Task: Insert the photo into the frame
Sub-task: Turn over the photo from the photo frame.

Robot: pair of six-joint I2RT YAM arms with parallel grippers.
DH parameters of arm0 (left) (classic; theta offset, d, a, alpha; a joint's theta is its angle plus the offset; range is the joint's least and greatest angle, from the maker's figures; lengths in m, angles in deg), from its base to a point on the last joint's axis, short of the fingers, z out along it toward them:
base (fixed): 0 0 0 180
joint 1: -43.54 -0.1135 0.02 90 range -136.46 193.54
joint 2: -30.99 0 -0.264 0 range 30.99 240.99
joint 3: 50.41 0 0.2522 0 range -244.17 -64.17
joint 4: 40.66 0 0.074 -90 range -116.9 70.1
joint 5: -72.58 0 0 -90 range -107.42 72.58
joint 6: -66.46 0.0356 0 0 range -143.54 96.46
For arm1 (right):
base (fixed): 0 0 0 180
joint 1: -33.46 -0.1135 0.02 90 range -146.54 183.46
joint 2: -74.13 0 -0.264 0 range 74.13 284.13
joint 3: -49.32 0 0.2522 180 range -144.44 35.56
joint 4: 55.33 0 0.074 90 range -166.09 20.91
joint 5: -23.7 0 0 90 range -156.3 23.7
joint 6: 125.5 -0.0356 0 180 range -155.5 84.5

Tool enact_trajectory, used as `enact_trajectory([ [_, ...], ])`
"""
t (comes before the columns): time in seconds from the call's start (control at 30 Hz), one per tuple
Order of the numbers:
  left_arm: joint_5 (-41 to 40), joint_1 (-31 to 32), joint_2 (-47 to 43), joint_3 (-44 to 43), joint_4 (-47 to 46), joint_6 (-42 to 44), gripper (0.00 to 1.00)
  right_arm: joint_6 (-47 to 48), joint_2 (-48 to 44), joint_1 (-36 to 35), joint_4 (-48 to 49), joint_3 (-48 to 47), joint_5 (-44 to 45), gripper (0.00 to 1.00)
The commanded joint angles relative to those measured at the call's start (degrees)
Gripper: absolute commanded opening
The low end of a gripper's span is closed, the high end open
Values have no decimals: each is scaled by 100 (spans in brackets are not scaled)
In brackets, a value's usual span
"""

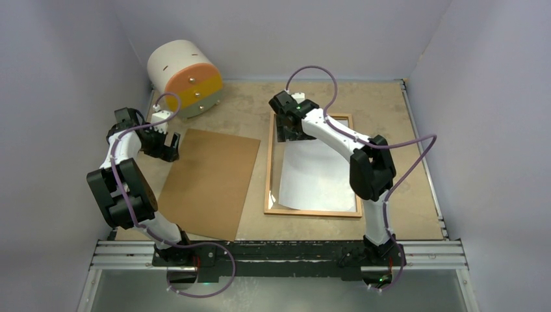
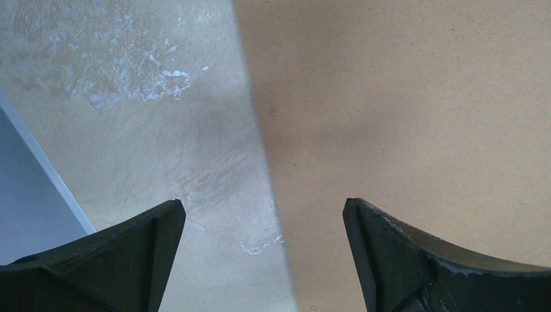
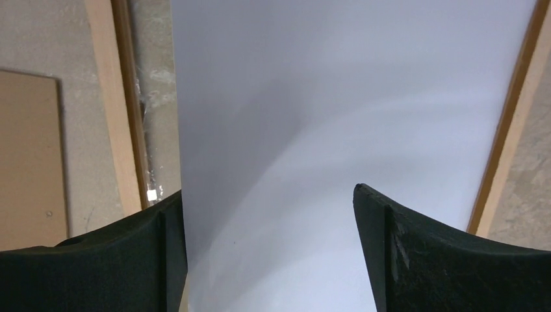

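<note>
In the top view, the frame is lying flat on the right half of the tabletop, with its long sides running from near to far. The photo is lying inside it with the plain white back facing up. It is covering the middle and near part of the pane, and a narrow strip of glass is showing along its left side. The sheet is looking a little curved, not fully flat. The right arm is reaching over the frame, and the right fingers are hanging above its far left part. A brown backing board is lying to the left of the frame, apart from it. The left fingers are hovering at the far left corner of this board. A white, orange and yellow cylinder is sitting at the far left.

In the left wrist view, the left fingers are standing wide open and are holding nothing. Below them, the edge of the backing board is meeting the bare tabletop.

In the right wrist view, the right fingers are also standing apart and are gripping nothing. The white back of the photo is filling the space under them. The rails of the frame are running on both sides of the sheet, and a corner of the backing board is showing at the left.
</note>
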Motion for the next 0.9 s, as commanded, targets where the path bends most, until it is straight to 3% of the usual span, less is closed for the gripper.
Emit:
enact_trajectory([
  [0.0,-18,21,-172,58,-126,147,100,-27,-15,-8,314,73,-458,91],
  [0.13,-31,21,-156,72,-131,152,100,51,-70,-8,557,143,-702,99],
  [0.63,-308,5,-8,-117,-83,230,100,-284,-265,1,1015,205,-1191,99],
  [0.87,-544,-177,354,-465,-40,353,95,-926,-259,-714,1452,226,-1750,99],
])
